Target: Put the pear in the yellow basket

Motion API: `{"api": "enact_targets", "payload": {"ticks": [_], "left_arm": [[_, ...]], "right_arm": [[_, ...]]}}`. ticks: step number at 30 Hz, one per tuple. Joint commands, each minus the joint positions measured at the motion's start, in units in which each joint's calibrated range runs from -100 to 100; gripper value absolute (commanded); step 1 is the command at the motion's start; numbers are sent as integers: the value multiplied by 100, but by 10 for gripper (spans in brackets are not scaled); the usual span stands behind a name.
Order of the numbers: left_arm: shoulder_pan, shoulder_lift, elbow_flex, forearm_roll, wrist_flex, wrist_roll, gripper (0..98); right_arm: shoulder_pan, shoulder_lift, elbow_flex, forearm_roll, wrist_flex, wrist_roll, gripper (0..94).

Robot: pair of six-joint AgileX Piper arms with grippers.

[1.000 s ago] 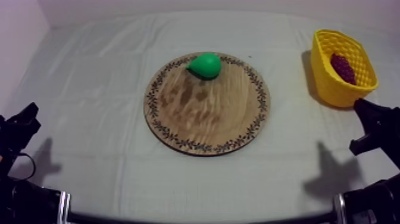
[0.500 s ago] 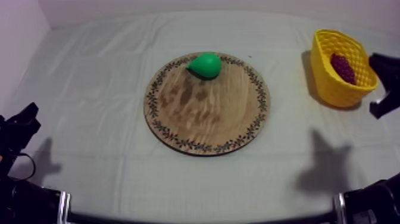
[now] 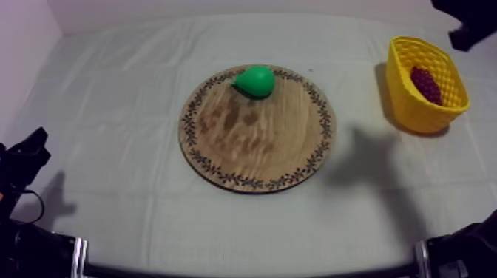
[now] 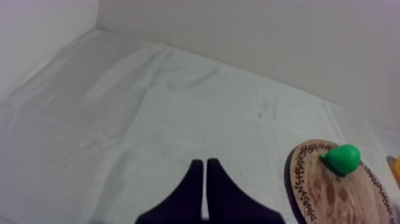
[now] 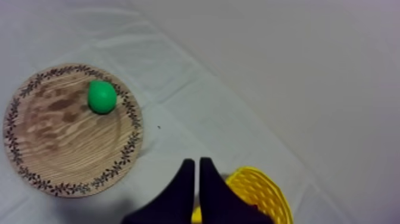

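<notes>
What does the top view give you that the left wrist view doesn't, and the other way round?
From the top view: the bunch of grapes lying in the yellow basket, and the right arm raised beyond that basket. From the left wrist view: the left gripper, fingers together as a narrow wedge over the cloth. Common to both: the pear sitting on the wooden board, close to its patterned rim.

board: grained wood | pear: smooth plastic | basket: latticed plastic | cloth: matt, creased
</notes>
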Motion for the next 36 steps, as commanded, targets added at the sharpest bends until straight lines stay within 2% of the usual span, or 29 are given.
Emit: {"api": "enact_targets", "payload": {"ticks": [1, 22, 32, 36], "left_arm": [[0, 0, 0, -2, -1, 1, 1], [0, 0, 0, -2, -1, 1, 1], [0, 0, 0, -2, -1, 1, 1], [0, 0, 0, -2, -1, 1, 1]], "right_arm": [[-136, 793, -718, 16, 379, 24, 6], [-818, 4594, -4360, 180, 2443, 492, 6], [-1045, 6031, -5536, 325, 3186, 576, 6], [-1100, 6529, -5974, 336, 3671, 660, 6]]}}
